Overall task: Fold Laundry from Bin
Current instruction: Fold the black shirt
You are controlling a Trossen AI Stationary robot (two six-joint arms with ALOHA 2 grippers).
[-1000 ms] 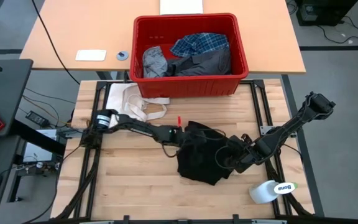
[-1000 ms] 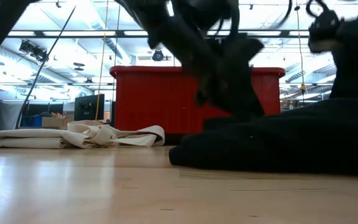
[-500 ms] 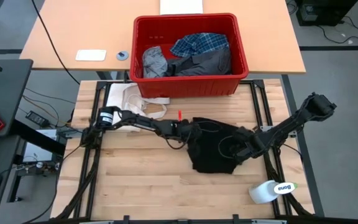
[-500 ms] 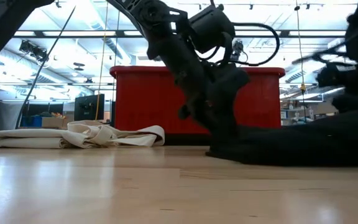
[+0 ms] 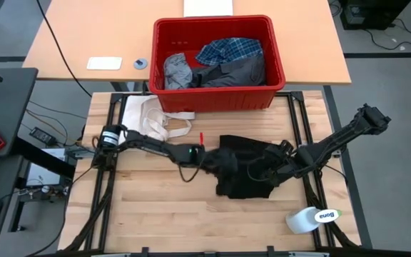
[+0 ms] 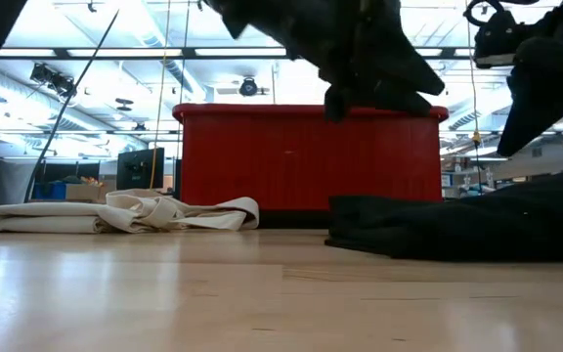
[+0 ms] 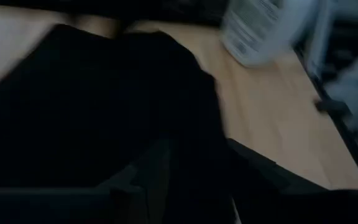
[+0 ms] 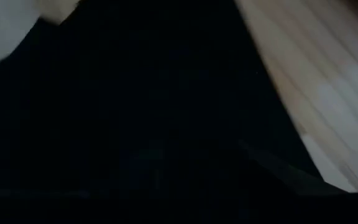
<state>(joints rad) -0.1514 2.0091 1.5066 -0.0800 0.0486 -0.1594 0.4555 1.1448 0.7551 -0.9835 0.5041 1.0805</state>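
With both end effectors, left (image 5: 216,163) and right (image 5: 262,170), in the air above the black garment (image 5: 245,178) (their finger state I cannot tell), a fold could bunch or slip free.

Black garment (image 5: 247,171) reshaped: a second ago bunched lower, farther from red bin (image 5: 218,51); now flatter, wider, closer to bin. Left gripper (image 5: 216,162) shifted to garment's left edge, lifted in low view. Right gripper (image 5: 268,168) moved toward garment's right side.

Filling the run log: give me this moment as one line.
stage: arranging black garment on table | left hand: at its left edge | right hand: above its right part | bin: holds three garments
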